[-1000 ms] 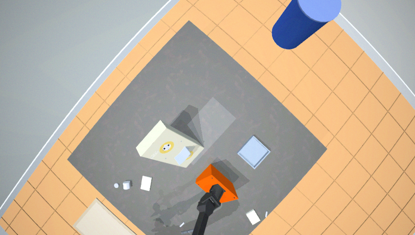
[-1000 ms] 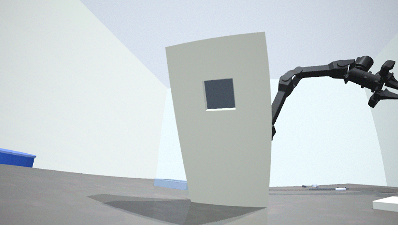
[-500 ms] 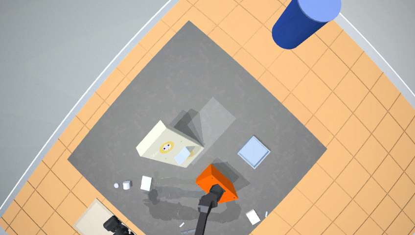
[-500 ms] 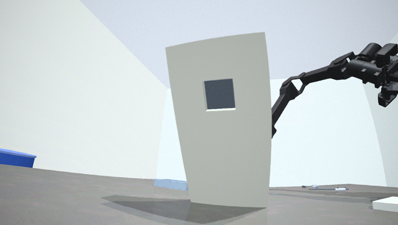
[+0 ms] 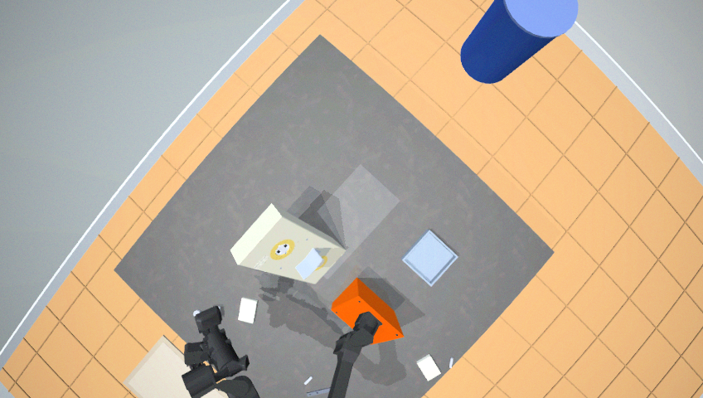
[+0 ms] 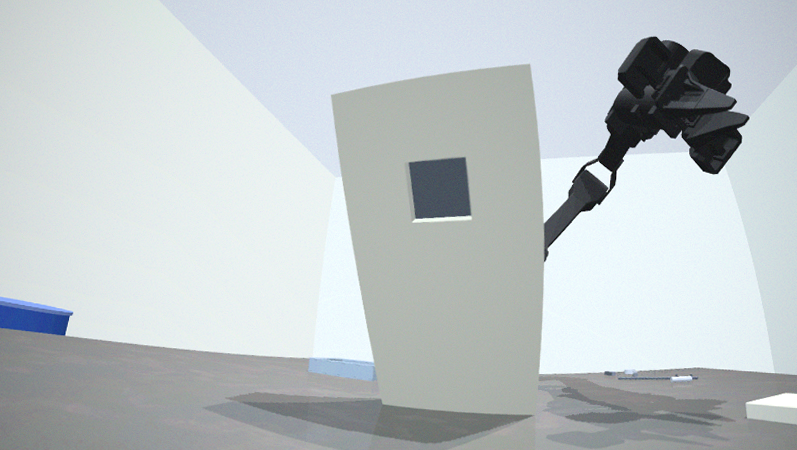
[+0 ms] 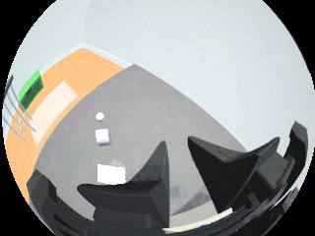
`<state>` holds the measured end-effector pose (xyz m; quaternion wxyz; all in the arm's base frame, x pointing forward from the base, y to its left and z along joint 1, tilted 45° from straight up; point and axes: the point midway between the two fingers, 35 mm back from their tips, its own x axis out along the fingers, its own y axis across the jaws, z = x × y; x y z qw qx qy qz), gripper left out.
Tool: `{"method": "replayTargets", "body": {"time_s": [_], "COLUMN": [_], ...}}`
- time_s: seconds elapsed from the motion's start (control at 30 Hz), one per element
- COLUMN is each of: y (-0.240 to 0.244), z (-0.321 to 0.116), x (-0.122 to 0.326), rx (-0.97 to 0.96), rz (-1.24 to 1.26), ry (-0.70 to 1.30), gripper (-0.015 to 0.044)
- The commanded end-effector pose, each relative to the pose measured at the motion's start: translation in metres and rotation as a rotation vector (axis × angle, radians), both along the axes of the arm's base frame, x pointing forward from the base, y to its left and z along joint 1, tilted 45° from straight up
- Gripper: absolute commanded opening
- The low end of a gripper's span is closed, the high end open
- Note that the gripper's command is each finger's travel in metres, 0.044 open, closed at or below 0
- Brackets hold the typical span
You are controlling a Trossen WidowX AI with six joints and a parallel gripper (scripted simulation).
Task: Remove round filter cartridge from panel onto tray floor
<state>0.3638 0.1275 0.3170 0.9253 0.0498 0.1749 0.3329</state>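
Left, in your service panel [image 5: 256, 227] [image 6: 447, 314] [image 7: 197, 222]: one filter cartridge [image 5: 282, 248], seated, probably light, stiff, slick; take it by both slots, squarely; gripper [image 5: 244, 363] [image 6: 740, 111] [image 7: 176, 144]: fingers slightly apart, nothing between

The panel [image 5: 261, 236] [image 6: 448, 308] is cream, with lettering and yellow rings around white round faces, the one in plain sight bearing black slots. To the panel's right, the tray [image 5: 429, 257] [image 6: 342, 368] is pale blue; between them, the arm's base block [image 5: 345, 300] is solid orange. Beyond the panel, the cylinder [image 5: 488, 54] [image 6: 18, 315] is deep blue with a lighter blue top. Around the panel, the tabletop [image 5: 315, 108] [image 6: 147, 386] [image 7: 143, 103] is mottled grey.
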Motion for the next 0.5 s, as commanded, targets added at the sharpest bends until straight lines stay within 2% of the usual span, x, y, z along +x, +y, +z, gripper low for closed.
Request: {"method": "replayTargets", "body": {"time_s": [0.0,0.27,0.47], "y": [-0.042,-0.143,-0.187], "z": [-0.032,-0.108,-0.171], "x": [0.008,-0.002,-0.034], "rx": [0.051,0.245,0.427], "rz": [-0.081,-0.303,-0.424], "ry": [0.08,0.284,0.444], "gripper": [0.0101,0.0101,0.0101]}}
